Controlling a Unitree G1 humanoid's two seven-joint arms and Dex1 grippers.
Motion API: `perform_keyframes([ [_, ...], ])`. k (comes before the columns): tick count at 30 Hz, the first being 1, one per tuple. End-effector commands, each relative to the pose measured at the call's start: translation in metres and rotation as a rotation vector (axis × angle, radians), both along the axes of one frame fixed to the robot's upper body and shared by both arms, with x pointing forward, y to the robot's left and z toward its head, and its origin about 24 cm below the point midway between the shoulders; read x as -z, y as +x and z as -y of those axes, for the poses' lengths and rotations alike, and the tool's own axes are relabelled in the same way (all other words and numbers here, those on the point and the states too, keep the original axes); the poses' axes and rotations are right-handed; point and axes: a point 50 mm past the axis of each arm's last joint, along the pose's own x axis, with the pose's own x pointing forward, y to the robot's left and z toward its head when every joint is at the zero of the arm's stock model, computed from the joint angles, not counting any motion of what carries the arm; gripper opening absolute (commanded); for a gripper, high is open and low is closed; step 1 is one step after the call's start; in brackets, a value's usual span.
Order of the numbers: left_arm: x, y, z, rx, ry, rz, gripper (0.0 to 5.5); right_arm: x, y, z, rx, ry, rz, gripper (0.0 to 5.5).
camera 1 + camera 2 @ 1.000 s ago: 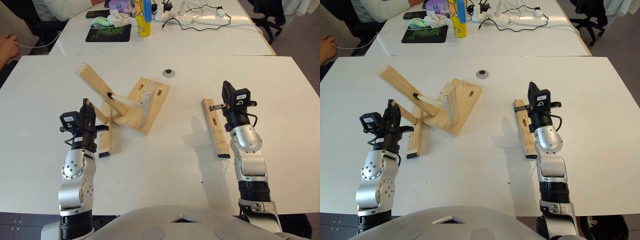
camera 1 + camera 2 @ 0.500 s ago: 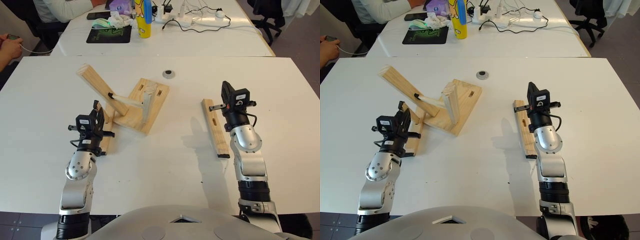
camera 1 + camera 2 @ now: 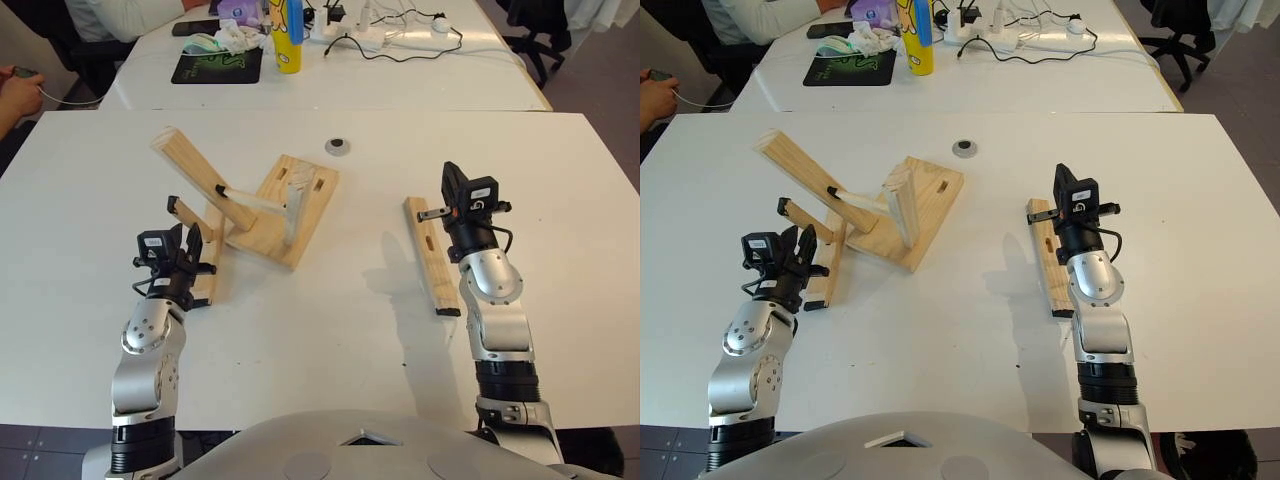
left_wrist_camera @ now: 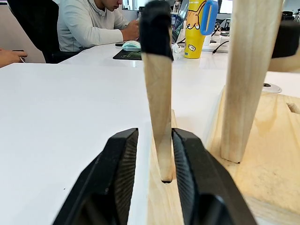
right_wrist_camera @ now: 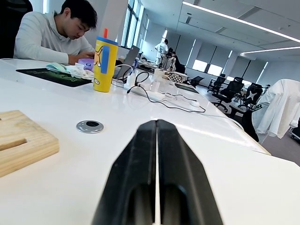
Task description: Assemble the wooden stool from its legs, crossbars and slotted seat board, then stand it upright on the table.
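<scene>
The part-built stool lies left of centre. Its slotted seat board (image 3: 305,190) lies flat on the table, with one thick leg (image 3: 188,163) pointing up and back. A flat leg (image 3: 211,272) lies on the table with a thin crossbar (image 3: 192,224) slanting up from it. My left gripper (image 3: 181,243) is open, its fingers (image 4: 123,159) just short of this crossbar (image 4: 158,117). A loose slotted leg (image 3: 430,258) lies on the right. My right gripper (image 3: 455,188) hovers shut (image 5: 157,140) over the far end of it, holding nothing.
A round metal grommet (image 3: 339,147) sits in the table behind the seat board. A second table behind carries a yellow bottle (image 3: 288,35), a black mouse mat (image 3: 216,64) and cables. Bare white tabletop lies between the stool parts and the loose leg.
My left gripper swung in toward the flat leg, then drew back a little to the left, and is now just clear of the crossbar. The right arm has kept still.
</scene>
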Motion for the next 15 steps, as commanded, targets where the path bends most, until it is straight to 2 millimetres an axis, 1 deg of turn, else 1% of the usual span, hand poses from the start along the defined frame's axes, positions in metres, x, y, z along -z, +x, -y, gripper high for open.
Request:
perform_keyframes([
  [1,0.013,-0.012,-0.011,-0.015,0.024,-0.082,1.31,-0.001,0.001,-0.002,-0.008,0.002,0.0,0.0],
  [2,0.015,-0.016,-0.012,-0.015,0.016,-0.107,1.51,0.0,0.0,-0.002,-0.008,0.001,-0.001,0.0],
  [4,0.016,-0.022,-0.014,0.006,0.002,-0.145,1.72,0.0,-0.001,-0.001,-0.002,0.001,-0.002,0.0],
  [7,0.016,-0.033,-0.012,0.053,-0.022,-0.183,2.16,0.002,-0.001,-0.001,0.0,0.001,-0.005,0.0],
  [10,0.011,-0.032,-0.01,0.091,-0.043,-0.191,2.61,0.003,-0.005,-0.001,0.015,0.003,-0.008,0.0],
  [15,0.006,-0.028,-0.007,0.146,-0.054,-0.226,2.61,0.004,-0.009,-0.002,0.027,0.001,-0.007,0.0],
])
